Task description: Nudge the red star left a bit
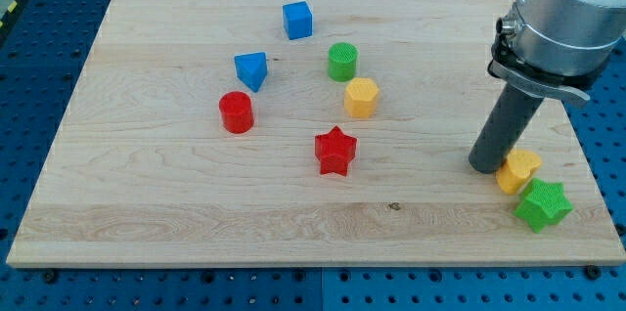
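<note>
The red star lies near the middle of the wooden board. My tip is far to the view's right of it, resting on the board. The tip touches or nearly touches the left side of a yellow heart-shaped block. A green star sits just below and to the right of that yellow block.
A yellow hexagonal block and a green cylinder lie above the red star. A red cylinder and a blue wedge-like block lie to its upper left. A blue cube sits near the view's top.
</note>
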